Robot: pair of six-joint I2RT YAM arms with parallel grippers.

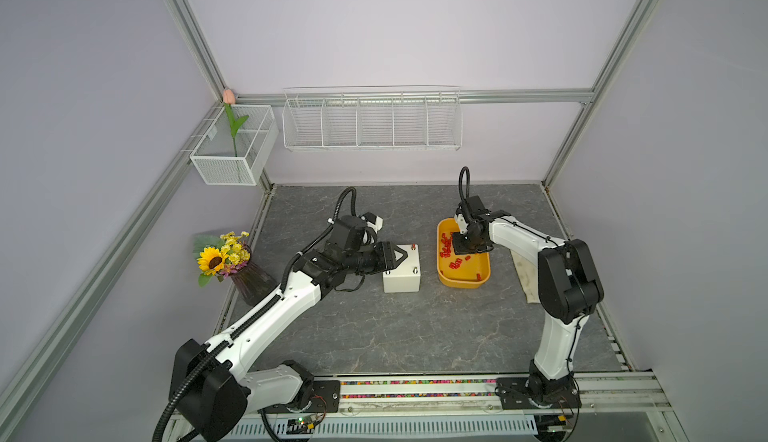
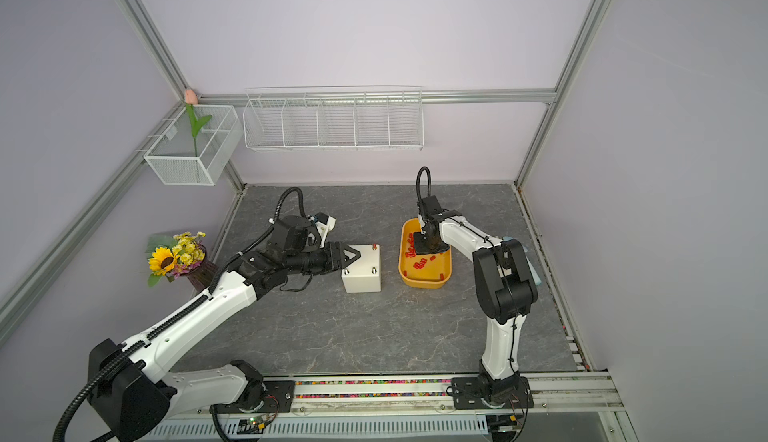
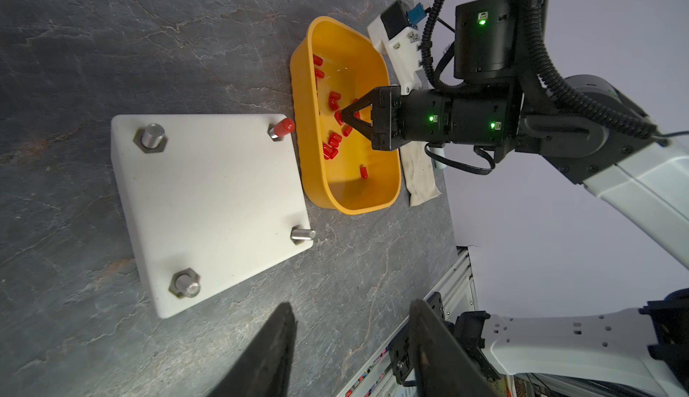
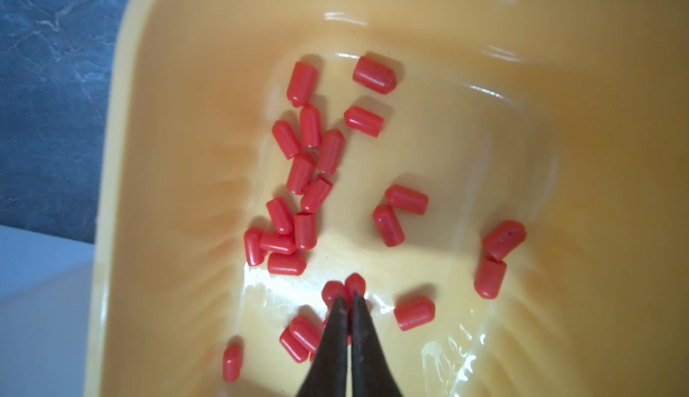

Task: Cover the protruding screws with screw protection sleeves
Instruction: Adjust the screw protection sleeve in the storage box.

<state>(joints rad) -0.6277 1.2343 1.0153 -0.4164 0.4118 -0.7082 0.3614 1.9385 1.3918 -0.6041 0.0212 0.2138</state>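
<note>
Down in the yellow tray (image 4: 167, 115), my right gripper (image 4: 346, 298) is pinched shut at two red sleeves (image 4: 333, 291); whether one is caught I cannot tell. Bare screws (image 3: 302, 234) stand upright on the white box (image 3: 212, 197) to its left, below my half-open, empty left gripper (image 3: 350, 303).

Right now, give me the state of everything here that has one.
left hand, open, holding nothing.
right hand, shut, tips down in the yellow tray.
capped screw, already covered.
other three screws, bare.
loose sleeves, lying in the tray.
</note>
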